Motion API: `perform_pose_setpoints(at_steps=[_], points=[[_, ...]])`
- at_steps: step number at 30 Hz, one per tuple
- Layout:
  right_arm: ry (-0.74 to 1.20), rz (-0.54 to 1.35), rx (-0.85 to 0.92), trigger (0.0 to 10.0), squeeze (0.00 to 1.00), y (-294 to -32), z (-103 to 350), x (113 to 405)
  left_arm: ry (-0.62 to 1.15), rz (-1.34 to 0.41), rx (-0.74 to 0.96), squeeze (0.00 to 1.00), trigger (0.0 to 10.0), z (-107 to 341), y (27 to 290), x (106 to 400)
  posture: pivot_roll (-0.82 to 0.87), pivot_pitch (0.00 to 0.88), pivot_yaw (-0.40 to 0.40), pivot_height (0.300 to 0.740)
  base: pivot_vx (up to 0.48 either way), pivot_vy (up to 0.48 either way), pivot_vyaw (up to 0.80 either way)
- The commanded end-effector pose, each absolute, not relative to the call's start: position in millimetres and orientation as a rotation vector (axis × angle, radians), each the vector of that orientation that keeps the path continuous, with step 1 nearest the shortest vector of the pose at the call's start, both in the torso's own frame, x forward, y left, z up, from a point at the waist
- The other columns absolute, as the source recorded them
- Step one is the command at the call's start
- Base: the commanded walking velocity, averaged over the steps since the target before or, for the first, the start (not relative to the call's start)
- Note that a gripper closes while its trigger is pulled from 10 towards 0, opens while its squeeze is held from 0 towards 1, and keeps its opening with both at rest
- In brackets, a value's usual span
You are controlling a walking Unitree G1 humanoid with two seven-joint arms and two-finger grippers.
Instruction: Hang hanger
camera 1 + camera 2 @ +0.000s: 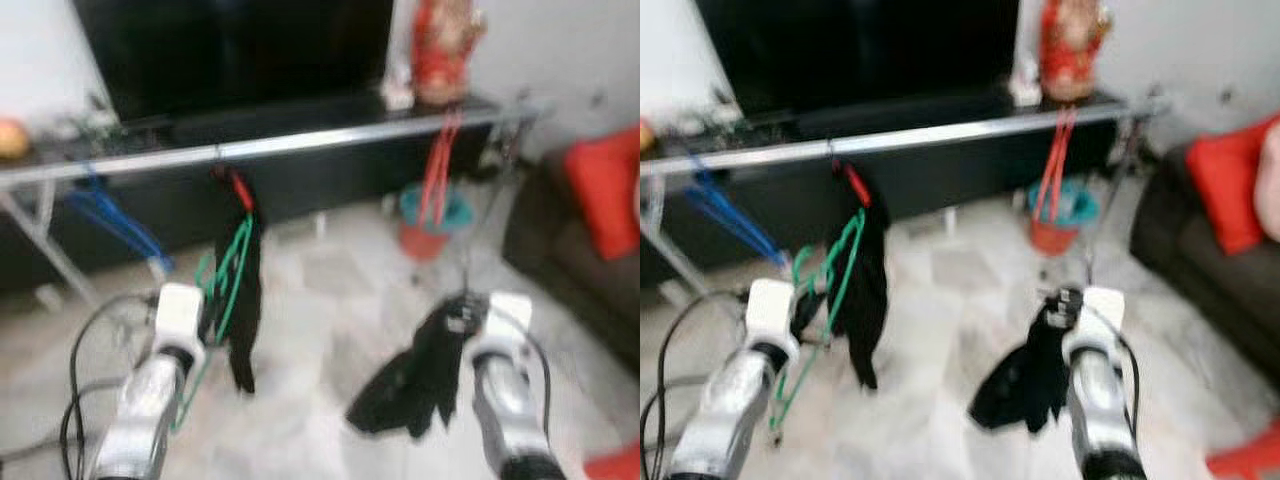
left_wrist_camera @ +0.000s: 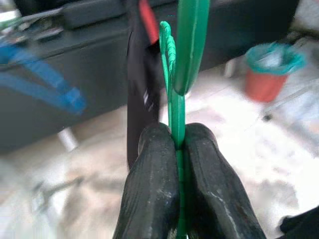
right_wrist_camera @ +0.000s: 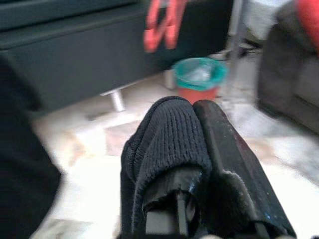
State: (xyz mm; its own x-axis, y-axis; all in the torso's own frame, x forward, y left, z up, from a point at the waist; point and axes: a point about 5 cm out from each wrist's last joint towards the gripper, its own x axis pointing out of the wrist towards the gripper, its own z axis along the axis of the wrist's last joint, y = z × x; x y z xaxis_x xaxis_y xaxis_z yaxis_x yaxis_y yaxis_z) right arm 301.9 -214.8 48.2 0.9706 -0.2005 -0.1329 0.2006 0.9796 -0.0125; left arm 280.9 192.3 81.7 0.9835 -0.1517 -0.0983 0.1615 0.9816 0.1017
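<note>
Left and right eye views: I hold the left tool up ahead of me, below the long metal rail of a drying rack. The green hanger rises from this tool toward the rail, with a black garment draped just beyond it. The garment hangs from a red hanger at the rail. I judge the hanger is being carried along with the cloth that is to go on it. The hook is still well below the rail. My right tool is at about the same height, well apart from the left one, with a dark cloth dangling from it above the floor. It probably keeps this cloth ready for hanging. Beyond the right tool, red hangers hang from the rail above a red and teal bucket. Blue hangers hang out beyond the left tool's outer side.

Left wrist view: the two black fingers are pressed together on the hanger's thin green stem, pinching it. The broader green part sits just past the fingertips, beside the black garment.

Right wrist view: the fingers are pressed together, and a ribbed dark cloth is wrapped over one of them. The bucket stands farther ahead on the floor.
</note>
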Motion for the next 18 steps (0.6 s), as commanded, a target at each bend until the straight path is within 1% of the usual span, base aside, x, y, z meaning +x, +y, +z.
perform_pose_setpoints(at_steps=[1,8,14,18], points=[[0.124,-0.198,-0.004,10.0,0.0,-214.1,49.1,301.0,0.091,-0.155,0.117,0.0,10.0,83.9,192.9,280.7,0.06,0.0,0.005,0.74,-0.247,0.0,0.8],[0.128,-0.2,-0.003,10.0,0.0,-214.4,48.9,300.8,0.093,-0.158,0.117,0.0,10.0,83.6,192.5,280.9,0.06,0.0,0.004,0.74,-0.25,0.0,0.8],[0.153,-0.214,0.007,10.0,0.0,-215.7,48.1,302.9,0.081,-0.184,0.109,0.0,10.0,87.4,191.7,280.5,0.07,0.0,0.0,0.74,-0.251,0.0,0.0],[0.178,-0.211,-0.003,10.0,0.0,-215.3,47.6,304.7,0.081,-0.191,0.111,0.0,10.0,88.5,192.8,279.2,0.07,0.0,-0.001,0.74,-0.06,0.0,0.0]])
